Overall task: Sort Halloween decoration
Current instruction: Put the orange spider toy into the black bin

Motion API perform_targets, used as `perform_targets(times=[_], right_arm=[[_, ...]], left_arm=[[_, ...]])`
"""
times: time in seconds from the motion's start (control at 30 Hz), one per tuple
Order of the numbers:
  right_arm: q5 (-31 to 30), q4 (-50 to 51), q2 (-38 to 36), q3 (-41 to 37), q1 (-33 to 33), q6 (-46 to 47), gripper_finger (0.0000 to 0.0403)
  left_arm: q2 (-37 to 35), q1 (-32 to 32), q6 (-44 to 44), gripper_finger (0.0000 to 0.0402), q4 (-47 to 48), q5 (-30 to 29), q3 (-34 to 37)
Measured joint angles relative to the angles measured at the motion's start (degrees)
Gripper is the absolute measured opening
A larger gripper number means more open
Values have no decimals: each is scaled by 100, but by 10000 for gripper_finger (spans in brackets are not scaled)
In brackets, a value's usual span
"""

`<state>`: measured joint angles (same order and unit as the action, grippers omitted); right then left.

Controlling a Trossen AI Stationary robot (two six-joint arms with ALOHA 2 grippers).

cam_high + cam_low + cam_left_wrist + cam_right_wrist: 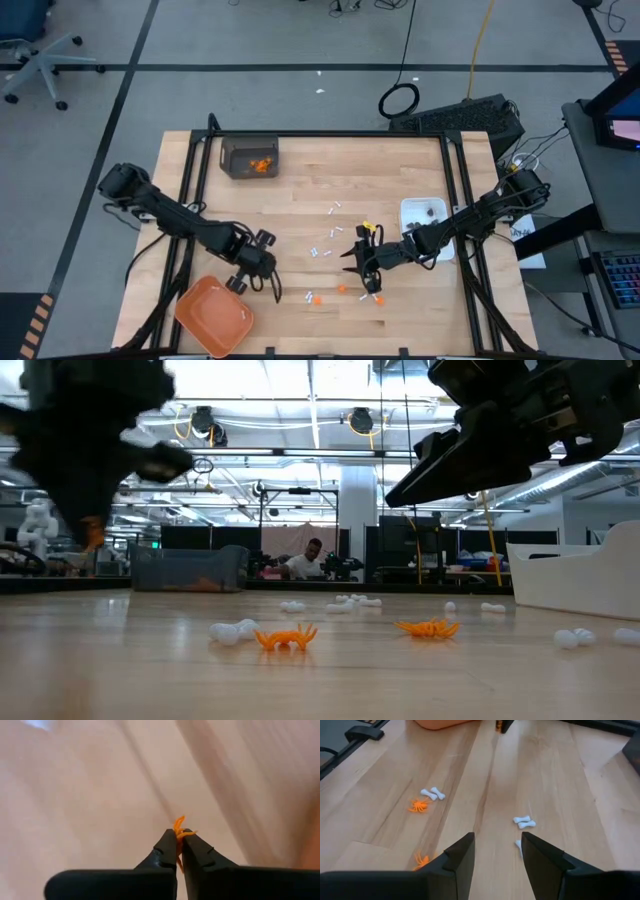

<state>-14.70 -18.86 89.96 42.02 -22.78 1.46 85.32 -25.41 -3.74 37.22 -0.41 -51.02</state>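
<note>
The Halloween decoration lies scattered mid-table: orange spider-shaped bits (286,637) (418,806) and small white sticks (524,822) (322,250). More orange bits sit in a grey bin (250,157), and dark bits in a white dish (425,215). My left gripper (179,836) (276,290) hangs above the near table beside the orange tray (213,315), shut on one orange bit (179,827). My right gripper (497,845) (358,268) stands open over the table's middle, tilted down, with nothing between its fingers. My left gripper pinches one orange bit (180,831) between its two fingertips, at their free ends. The fingers come from above, pointing steeply down. The bit is lifted clear of the table, and its thin legs stick out past the tips.
The orange tray lies at the near left corner, the grey bin at the far left, the white dish at the right. Black rails (462,200) run along the table's sides. Bare wood (300,190) shows between the bin and the scattered pieces. A person (305,560) sits far behind the table.
</note>
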Motion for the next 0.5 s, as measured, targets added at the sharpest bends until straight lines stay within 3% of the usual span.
perform_targets(times=[0.3,0.4,0.5], right_arm=[[-5,305,-53,23,-256,195,146],[-86,885,-55,256,-285,380,146],[-594,1679,-62,510,-285,799,146]], left_arm=[[-295,-503,38,3,-585,-2463,-374],[-291,-713,148,3,-888,-3211,-377],[-289,-872,194,3,-1302,-3781,-375]])
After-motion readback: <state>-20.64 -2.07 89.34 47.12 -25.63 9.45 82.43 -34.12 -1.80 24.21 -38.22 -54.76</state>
